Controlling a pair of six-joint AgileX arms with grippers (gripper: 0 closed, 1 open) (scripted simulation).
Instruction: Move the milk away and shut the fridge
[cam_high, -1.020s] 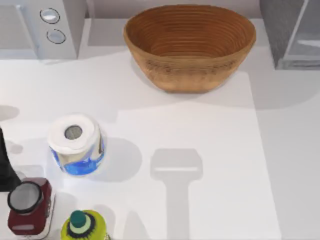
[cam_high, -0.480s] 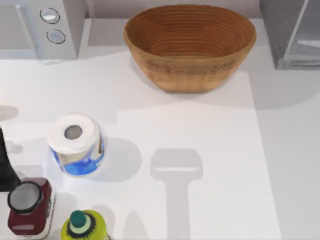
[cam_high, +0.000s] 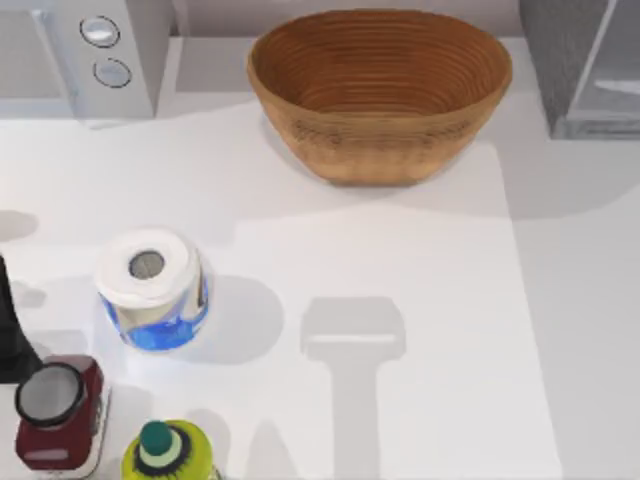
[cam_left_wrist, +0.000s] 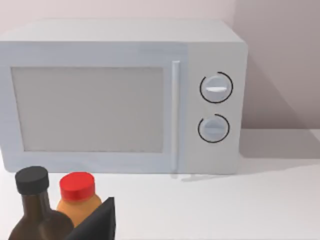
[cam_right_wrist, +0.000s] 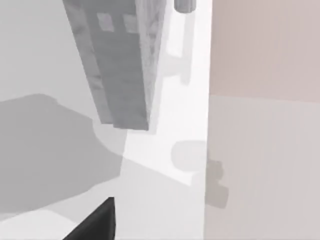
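The task is at its opening step: neither the milk nor the door is handled yet. The fridge (cam_high: 585, 65) stands at the counter's (cam_high: 400, 280) back right corner. Its pale panel sits at a slant to the dark speckled body, which I take for a door standing open. Where the milk stands I cannot tell.

The right pincer (cam_right_wrist: 97, 222) hangs close by the fridge, looking along its speckled side. The left pincer (cam_left_wrist: 97, 222) sits by the counter's left edge, facing the microwave (cam_left_wrist: 120, 95), and looks idle. Whether either pincer is spread or pressed together I cannot tell.

The next move, as I judge it, falls to the right arm. It must find the carton at the fridge, pinch it across its narrow body, and set it down on bare counter well clear of the door's swing. Only then can it push the panel home.

As for containers:
- The woven basket (cam_high: 380, 90) at the middle of the back edge is empty, its ribbed inside bare.
- The microwave at the back left corner has its door closed.
- Beside the left pincer stand a dark bottle (cam_left_wrist: 32, 200) with a black cap and an orange bottle (cam_left_wrist: 77, 197) with a red cap, both closed.
- A green bottle (cam_high: 165, 455) sits capped at the front edge.
- A red jar (cam_high: 55, 410) stands near the front left corner; I cannot tell what it holds.
- The paper roll (cam_high: 152, 288) stands upright towards the left edge.
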